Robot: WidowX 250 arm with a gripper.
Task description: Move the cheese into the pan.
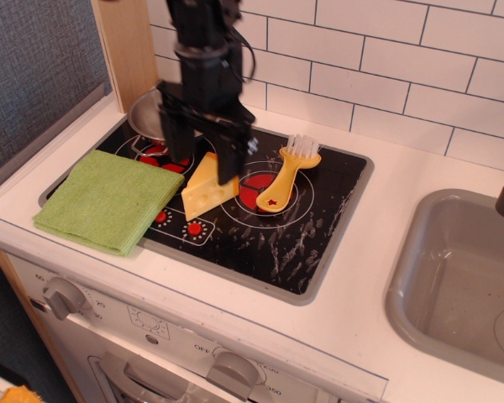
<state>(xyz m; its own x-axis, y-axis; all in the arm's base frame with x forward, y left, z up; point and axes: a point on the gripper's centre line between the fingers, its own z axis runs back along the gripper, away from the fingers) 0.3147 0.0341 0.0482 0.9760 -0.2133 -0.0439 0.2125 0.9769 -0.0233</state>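
Observation:
The yellow-orange cheese [204, 193] wedge lies on the black stovetop [260, 227], its holed pale side facing front. My black gripper [202, 155] hangs open just above its back end, one finger on each side of the wedge top, hiding its upper part. The steel pan [148, 117] sits at the back left of the stove, mostly hidden behind the gripper; only its left rim shows.
A folded green cloth [109, 200] lies left of the cheese. A yellow brush-spatula [286, 175] with a red star lies to its right. A grey sink basin [462, 277] is at far right. A wooden panel [128, 50] stands behind the pan.

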